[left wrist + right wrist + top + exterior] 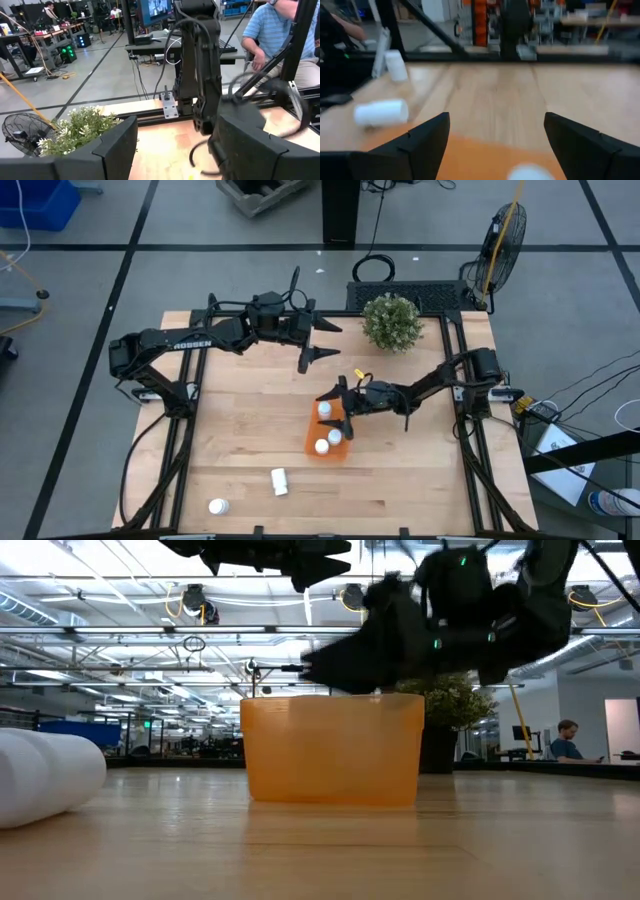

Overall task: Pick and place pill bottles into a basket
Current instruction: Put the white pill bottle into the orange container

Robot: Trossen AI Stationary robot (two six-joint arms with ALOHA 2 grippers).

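The orange tray [312,442] lies on the table right of centre and holds three white bottles [324,409] [335,436] [321,446]. It also shows in the low view [330,748] and in the right wrist view [470,157]. My right gripper [338,410] hovers open over the tray's far end, with nothing between its fingers [427,137]. One bottle [279,480] lies on its side near the front. Another bottle [217,506] stands at the front left. My left gripper [333,341] is open and empty, raised at the table's far side beside the plant.
A green bushy plant [391,321] stands at the table's far right, close to my left gripper. The two loose bottles also show in the right wrist view [381,112] [396,65]. A person [280,35] sits beyond the table. Bare wood lies left of the tray.
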